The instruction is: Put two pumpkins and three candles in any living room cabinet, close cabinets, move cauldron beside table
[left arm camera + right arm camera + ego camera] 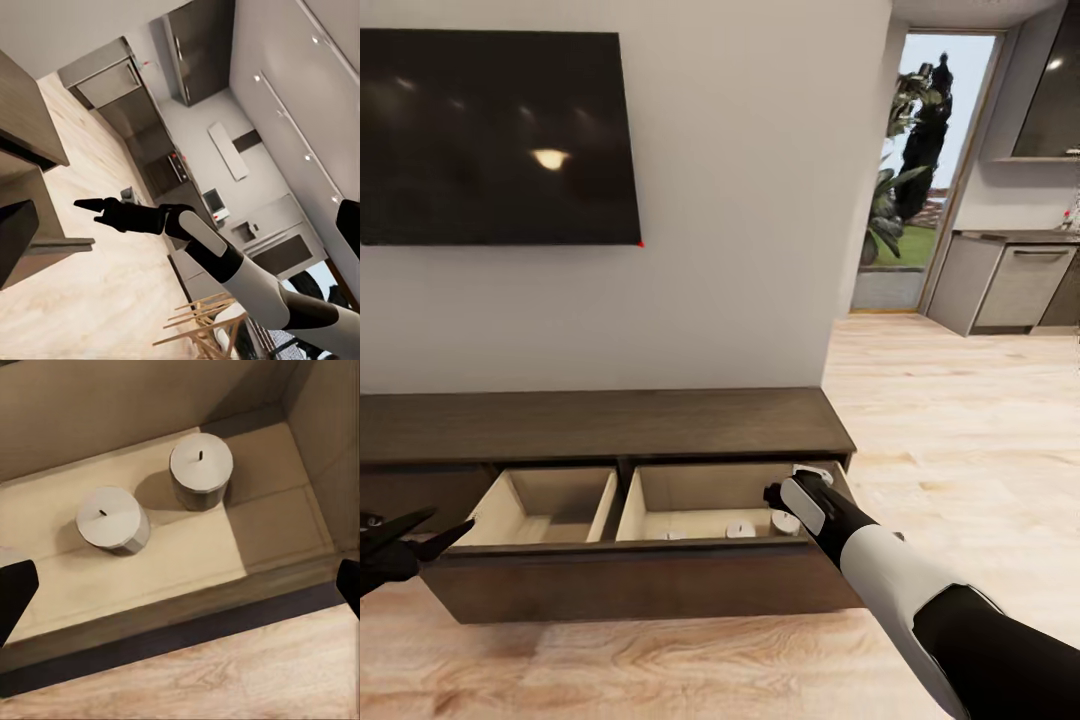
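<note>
Head view has my right gripper (778, 492) hovering over the right compartment of the cabinet (600, 425), whose wide drawer (645, 590) stands pulled out. Pale candle tops show on its floor: one under my wrist (785, 521), one beside it (740, 529), and a sliver of a third (672, 535) at the drawer front. My left gripper (395, 545) waits just off the drawer's left end, fingers spread and empty.

Right wrist view gives what the head camera cannot — two candles (200, 471) (112, 519) standing upright and apart on the beige floor, wicks up, close to the corner. My own fingertips (15, 596) sit dark at the picture's edges, wide apart, nothing between them.

Left wrist view shows the right gripper (101, 206) from the side, stretched out over the drawer edge, with the kitchen behind.

What could go wrong, as I judge it: drawing my arm back low, I might clip a candle and tip it, or catch the drawer front. Pushing the drawer shut hard could also roll the candles about. No pumpkins or cauldron can be seen here, so that work looks to be still ahead.
</note>
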